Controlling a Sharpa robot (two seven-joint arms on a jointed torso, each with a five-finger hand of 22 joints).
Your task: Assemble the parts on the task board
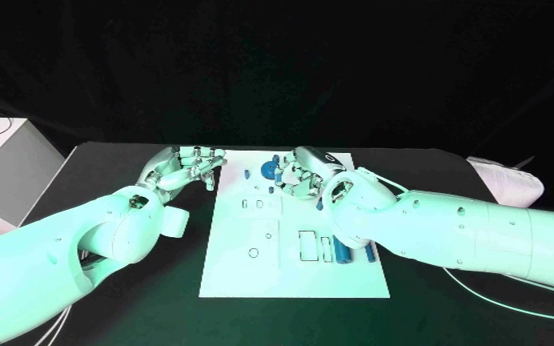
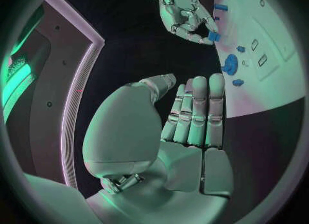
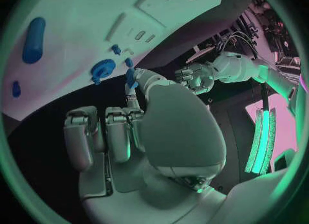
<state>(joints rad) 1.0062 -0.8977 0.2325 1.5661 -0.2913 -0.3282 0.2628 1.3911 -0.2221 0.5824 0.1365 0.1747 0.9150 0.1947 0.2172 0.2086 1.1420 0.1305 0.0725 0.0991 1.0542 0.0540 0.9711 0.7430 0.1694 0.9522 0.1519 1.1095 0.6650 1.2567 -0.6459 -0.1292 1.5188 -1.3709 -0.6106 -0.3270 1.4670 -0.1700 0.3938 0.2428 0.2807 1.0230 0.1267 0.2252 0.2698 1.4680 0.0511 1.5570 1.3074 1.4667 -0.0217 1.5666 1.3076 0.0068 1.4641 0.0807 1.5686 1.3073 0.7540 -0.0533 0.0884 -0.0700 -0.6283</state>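
White board (image 1: pixel 289 270) is laid on the black surface (image 1: pixel 115 298), with long blue parts (image 1: pixel 347 248) lying near its right edge. Farther back, a small blue part (image 3: pixel 131 76) is pinched in the right hand's (image 1: pixel 305 171) fingers beside a blue gear (image 1: pixel 269 170). Left hand (image 1: pixel 185 166) is seen beside the board's far left corner, fingers straight and released.

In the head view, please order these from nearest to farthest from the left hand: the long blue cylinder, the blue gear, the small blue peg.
1. Small blue peg, at the board's left edge, beside the left hand.
2. Blue gear, just past the peg.
3. Long blue cylinder, on the board's right side, toward the robot.
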